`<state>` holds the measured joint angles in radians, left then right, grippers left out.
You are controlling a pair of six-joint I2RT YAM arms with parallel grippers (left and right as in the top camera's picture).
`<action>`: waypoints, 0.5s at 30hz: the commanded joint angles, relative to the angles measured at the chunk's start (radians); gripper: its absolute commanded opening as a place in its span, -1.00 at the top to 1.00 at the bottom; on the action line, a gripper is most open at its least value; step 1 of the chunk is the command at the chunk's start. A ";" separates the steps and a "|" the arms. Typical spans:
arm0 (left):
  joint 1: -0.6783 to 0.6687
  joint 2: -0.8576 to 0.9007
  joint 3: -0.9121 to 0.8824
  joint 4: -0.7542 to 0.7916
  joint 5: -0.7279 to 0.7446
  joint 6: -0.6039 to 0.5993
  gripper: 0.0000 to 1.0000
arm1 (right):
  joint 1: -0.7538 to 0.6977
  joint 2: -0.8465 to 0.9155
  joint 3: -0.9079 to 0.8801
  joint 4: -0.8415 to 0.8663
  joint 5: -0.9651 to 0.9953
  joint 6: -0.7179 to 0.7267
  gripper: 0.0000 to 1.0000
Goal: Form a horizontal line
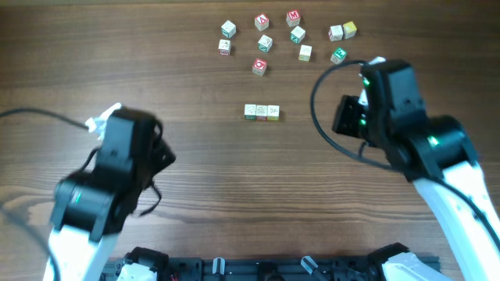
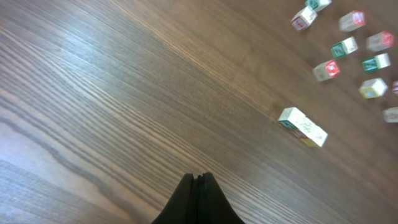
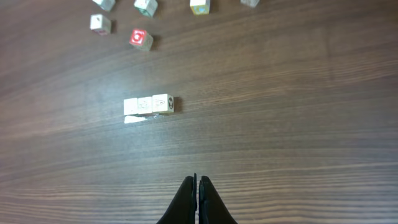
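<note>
Two pairs of jaws, both pressed together; one horizontal line point(image 1: 262, 112) of three cubes; eleven loose cubes point(image 1: 266, 42).

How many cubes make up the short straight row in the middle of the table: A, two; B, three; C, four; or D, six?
B, the horizontal line is three letter cubes side by side, touching edge to edge, set apart from the loose cubes scattered above it in the overhead view.
</note>
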<state>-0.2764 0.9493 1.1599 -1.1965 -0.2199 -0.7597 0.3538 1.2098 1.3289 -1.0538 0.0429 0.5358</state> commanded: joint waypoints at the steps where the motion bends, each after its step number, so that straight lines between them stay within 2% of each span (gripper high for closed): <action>1: 0.003 -0.135 -0.005 -0.046 -0.026 0.012 0.92 | 0.006 -0.100 -0.006 -0.039 0.030 -0.009 0.91; 9: 0.004 -0.366 -0.005 -0.098 -0.077 0.012 0.88 | 0.006 -0.274 -0.006 -0.121 0.079 -0.008 0.91; 12: 0.004 -0.409 -0.005 -0.104 -0.077 0.012 0.44 | 0.006 -0.332 -0.006 -0.140 0.086 -0.008 0.91; 13: 0.004 -0.416 -0.005 -0.105 -0.077 0.012 0.17 | 0.006 -0.349 -0.006 -0.148 0.085 -0.008 0.91; 15: 0.004 -0.418 -0.005 -0.107 -0.076 0.012 -0.55 | 0.006 -0.378 -0.006 -0.170 0.087 0.008 0.91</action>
<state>-0.2764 0.5415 1.1599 -1.3025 -0.2783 -0.7540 0.3542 0.8776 1.3289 -1.2026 0.0971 0.5362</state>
